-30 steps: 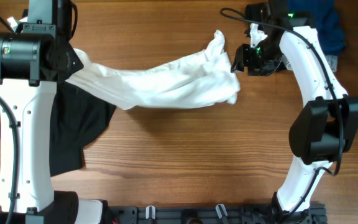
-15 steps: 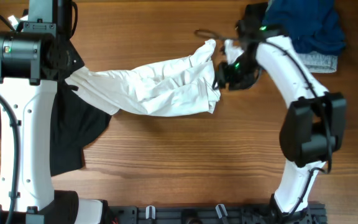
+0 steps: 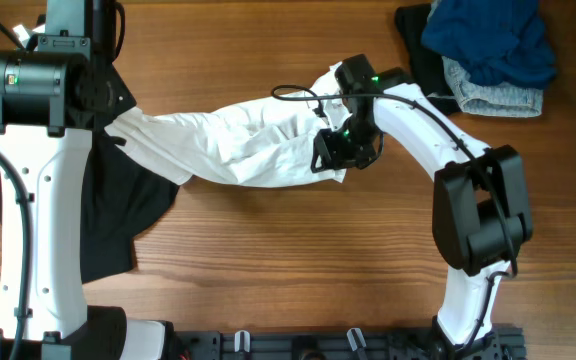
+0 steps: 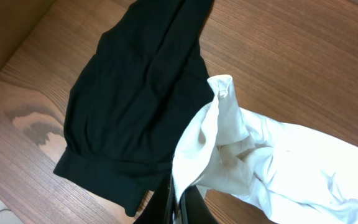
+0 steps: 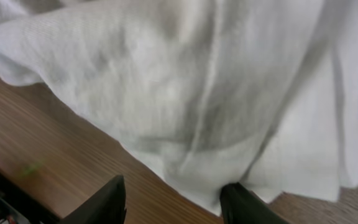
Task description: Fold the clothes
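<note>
Left pincer (image 4: pixel 178 204) is clamped narrow on one end of the white T-shirt (image 4: pixel 278 155). It appears to hold that end up off the counter (image 4: pixel 303 56), so the cloth runs as a stretched band instead of a heap. The shirt spans the counter's middle, reaching across to the right pincer (image 5: pixel 174 190). Its jaws stand apart at the far hem with wood showing between them and nothing gripped. It looks placed to take that hem and draw the shirt flat. The black garment (image 3: pixel 133 215) lies spread under the left arm. Blue and grey clothes (image 3: pixel 488 50) sit heaped well apart.
</note>
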Action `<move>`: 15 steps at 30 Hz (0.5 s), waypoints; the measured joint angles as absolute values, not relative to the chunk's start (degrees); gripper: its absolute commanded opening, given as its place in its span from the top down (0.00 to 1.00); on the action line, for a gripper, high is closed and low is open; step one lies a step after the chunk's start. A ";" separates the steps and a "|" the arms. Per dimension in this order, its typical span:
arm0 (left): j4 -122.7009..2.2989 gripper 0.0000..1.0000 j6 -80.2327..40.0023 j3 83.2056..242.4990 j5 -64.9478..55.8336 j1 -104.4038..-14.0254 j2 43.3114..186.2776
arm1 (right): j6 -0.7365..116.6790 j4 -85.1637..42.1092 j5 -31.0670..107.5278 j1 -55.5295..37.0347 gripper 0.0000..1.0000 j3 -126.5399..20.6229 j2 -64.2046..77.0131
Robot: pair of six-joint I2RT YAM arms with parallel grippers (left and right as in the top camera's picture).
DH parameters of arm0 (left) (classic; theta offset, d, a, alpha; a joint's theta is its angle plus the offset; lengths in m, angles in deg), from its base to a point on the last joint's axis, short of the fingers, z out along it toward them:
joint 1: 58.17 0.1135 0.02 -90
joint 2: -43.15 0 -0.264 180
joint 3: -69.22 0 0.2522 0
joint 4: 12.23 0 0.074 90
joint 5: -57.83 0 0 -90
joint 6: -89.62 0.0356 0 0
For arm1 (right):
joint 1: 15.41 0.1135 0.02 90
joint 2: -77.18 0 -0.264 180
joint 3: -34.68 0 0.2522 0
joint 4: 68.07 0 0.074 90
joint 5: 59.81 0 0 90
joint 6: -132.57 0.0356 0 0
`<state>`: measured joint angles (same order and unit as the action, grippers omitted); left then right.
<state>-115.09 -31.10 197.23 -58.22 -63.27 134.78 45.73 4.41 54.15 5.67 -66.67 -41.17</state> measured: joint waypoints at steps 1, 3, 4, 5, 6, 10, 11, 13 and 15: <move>-115.09 0.96 -31.10 197.23 -58.22 -63.27 134.78 | 46.21 3.66 53.85 5.82 0.51 -66.26 -41.17; -115.09 0.96 -31.10 197.23 -58.22 -63.27 134.78 | 47.09 1.39 53.21 5.89 0.51 -64.44 -41.17; -115.09 0.96 -31.10 197.23 -58.22 -63.27 134.78 | 47.50 0.87 52.89 5.87 0.52 -63.53 -41.17; -115.12 0.96 -31.10 197.23 -58.22 -63.27 134.78 | 47.65 0.65 52.80 5.87 0.52 -63.02 -41.17; -115.09 0.96 -31.10 197.23 -58.24 -63.27 134.78 | 47.74 0.54 52.62 5.89 0.52 -62.67 -41.17; -115.09 0.96 -31.10 197.23 -58.22 -63.27 134.78 | 47.92 -0.66 52.19 5.89 0.58 -62.35 -41.17; -115.09 0.96 -31.10 197.23 -58.22 -63.27 134.78 | 47.94 -0.80 52.19 5.89 0.80 -62.35 -41.17; -115.09 0.96 -31.10 197.23 -58.22 -63.27 134.78 | 48.38 -0.84 52.19 5.89 0.96 -62.35 -41.17; -115.09 0.96 -31.10 197.23 -58.22 -63.27 134.78 | 48.55 -0.82 52.73 5.87 0.96 -62.35 -41.17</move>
